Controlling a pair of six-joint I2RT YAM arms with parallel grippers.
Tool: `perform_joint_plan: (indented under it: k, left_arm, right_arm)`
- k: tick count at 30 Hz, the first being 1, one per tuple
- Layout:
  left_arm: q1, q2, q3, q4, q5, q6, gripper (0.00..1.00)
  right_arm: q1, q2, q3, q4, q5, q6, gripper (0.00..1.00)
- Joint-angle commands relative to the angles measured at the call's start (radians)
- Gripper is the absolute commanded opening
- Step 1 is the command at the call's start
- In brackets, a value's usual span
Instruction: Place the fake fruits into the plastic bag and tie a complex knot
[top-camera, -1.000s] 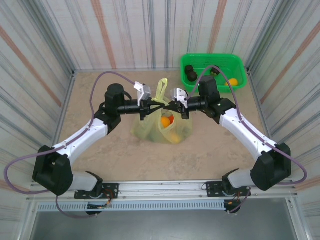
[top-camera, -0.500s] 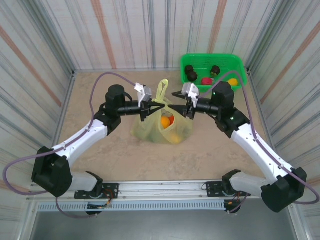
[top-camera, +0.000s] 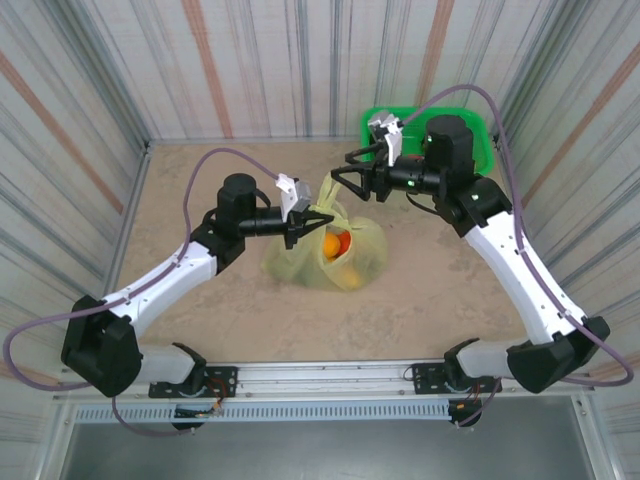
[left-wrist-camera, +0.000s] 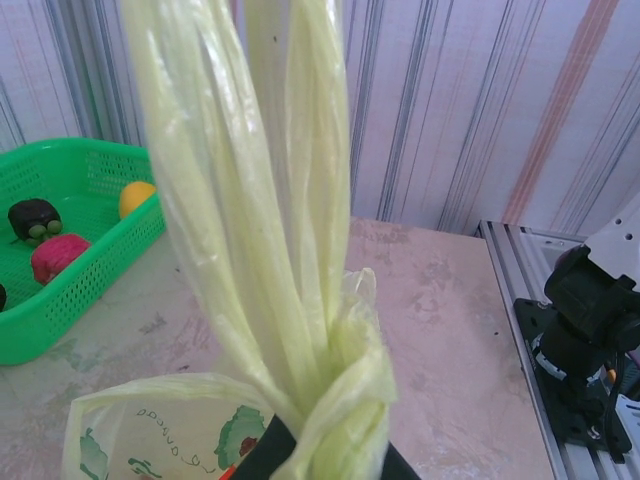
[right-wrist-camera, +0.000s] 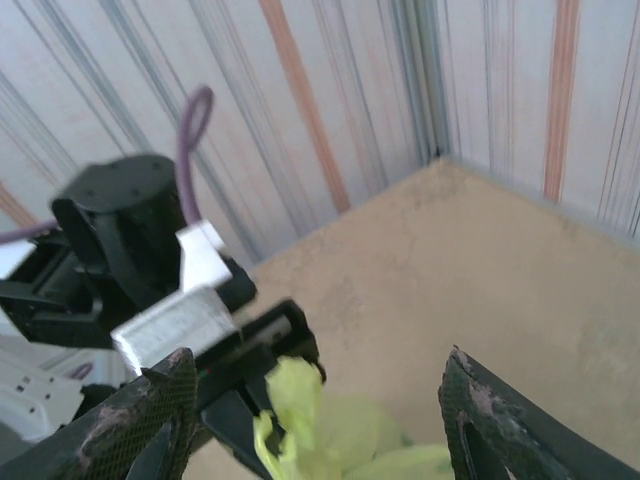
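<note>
Step in hand: gripping the bag's handles, I judge. Some fake fruits (top-camera: 334, 243) lie inside the plastic bag (top-camera: 350, 262), while a pink fruit (left-wrist-camera: 58, 256) and a few more wait in the green basket (top-camera: 367, 128).
Bag place: on the counter (top-camera: 200, 170), near the basket's front-left side, not touching it.
Left fingers: the left gripper (top-camera: 312, 217) is clenched on the plastic bag at its gathered handle loops (left-wrist-camera: 265, 200), at the bag's top.
Right fingers: the right gripper (top-camera: 345, 170) is spread wide and empty, raised just beside the basket's left end, tips turned away from it.
Handles' long axis: nearly upright, rising from the left fingers, free ends pointing up.
Bag mouth: I cannot tell which way it opens.
Next move: probably the right gripper must turn to the basket, come down over one fruit and close gently, because glossy plastic may slip.
</note>
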Motion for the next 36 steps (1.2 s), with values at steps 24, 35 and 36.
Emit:
perform_joint_plan:
  k: [24, 35, 36]
  left_arm:
    - [-0.012, -0.031, 0.003, -0.054, -0.038, 0.035, 0.0]
    - [0.013, -0.029, -0.012, -0.027, -0.073, 0.001, 0.0]
    - [0.013, -0.028, -0.012, -0.029, -0.072, 0.001, 0.0]
  right_arm:
    - [0.002, 0.004, 0.024, -0.075, 0.058, 0.069, 0.0]
    - [-0.056, -0.058, -0.005, -0.058, 0.117, 0.082, 0.0]
    - [-0.059, -0.062, -0.011, -0.054, 0.12, 0.085, 0.0]
